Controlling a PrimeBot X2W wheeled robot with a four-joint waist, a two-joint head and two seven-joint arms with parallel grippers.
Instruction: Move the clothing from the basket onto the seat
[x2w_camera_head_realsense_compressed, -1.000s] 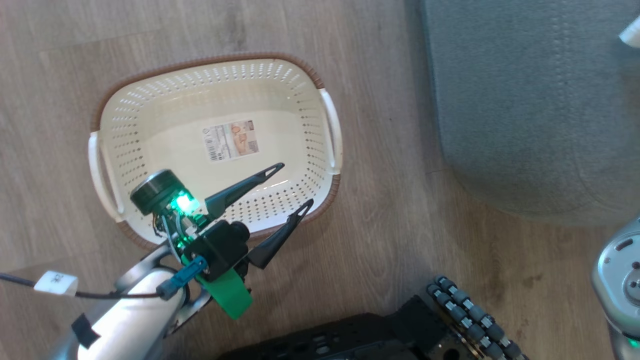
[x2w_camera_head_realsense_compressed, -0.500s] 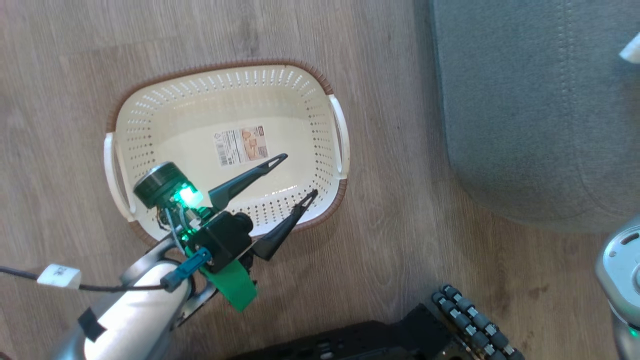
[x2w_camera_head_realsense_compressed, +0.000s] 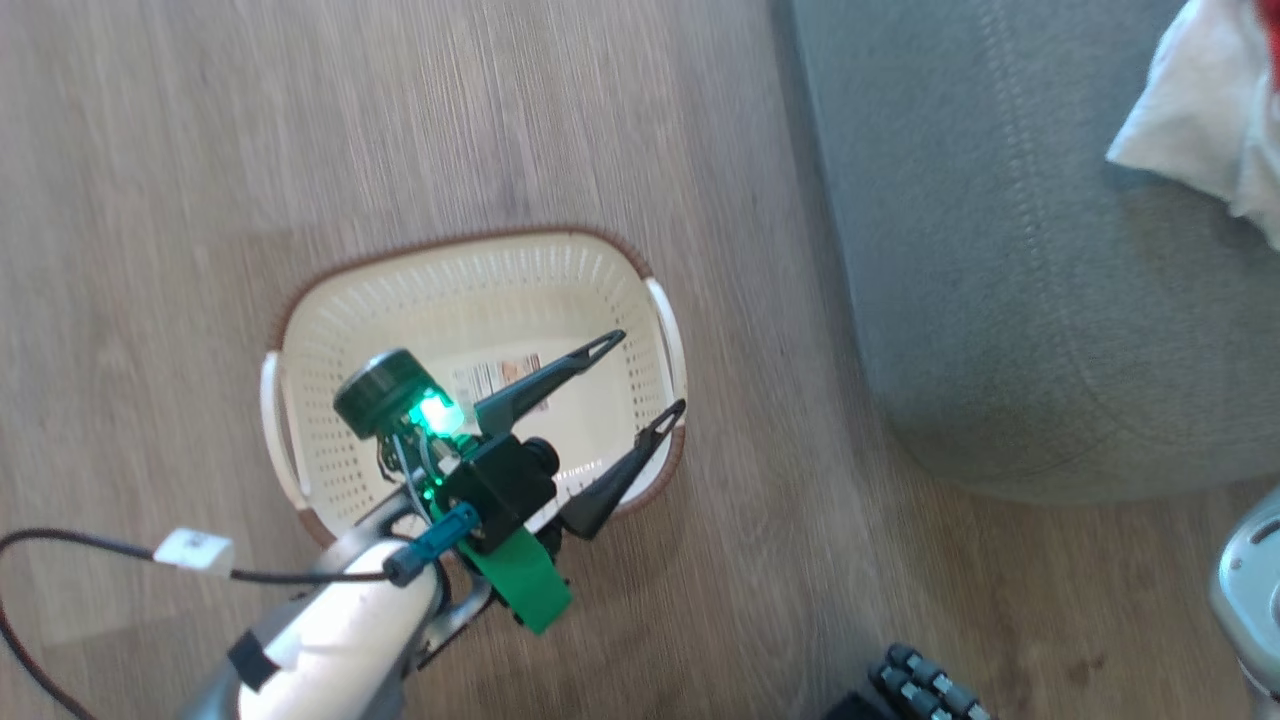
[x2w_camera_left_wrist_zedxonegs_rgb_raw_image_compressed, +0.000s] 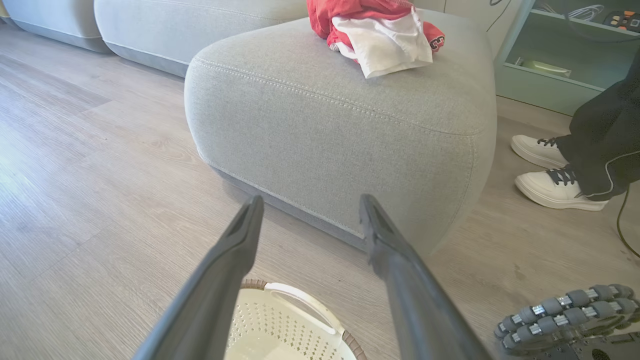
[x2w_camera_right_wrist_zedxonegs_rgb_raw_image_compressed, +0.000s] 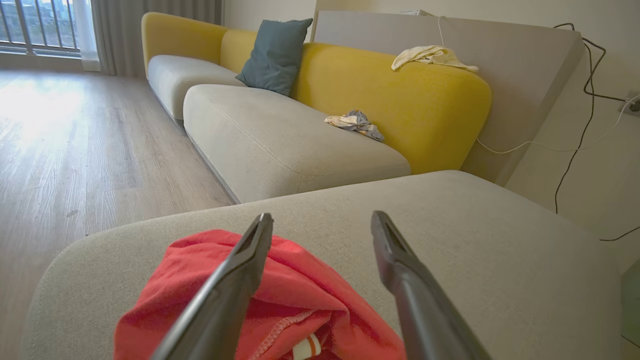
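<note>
Shifting view: the head camera has swung; the basket (x2w_camera_head_realsense_compressed: 330, 400) stays bare, and the clothing (x2w_camera_head_realsense_compressed: 1190, 140) now shows on the seat (x2w_camera_head_realsense_compressed: 1000, 300).
Right claw (x2w_camera_right_wrist_zedxonegs_rgb_raw_image_compressed: 321, 216): spread just above the clothing, pinching nothing.
Left claw (x2w_camera_head_realsense_compressed: 648, 372): spread, empty, over the basket.
Meaning: the transfer looks done.
Axis: the basket's length runs handle to handle, toward the seat; the clothing is bunched, with no clear axis.

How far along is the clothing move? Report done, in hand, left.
Done: clothing lies on the seat; the basket looks empty but for a sticker. In hand: nothing; right gripper open over the clothing, left gripper open above the basket. Left: apparently nothing.
</note>
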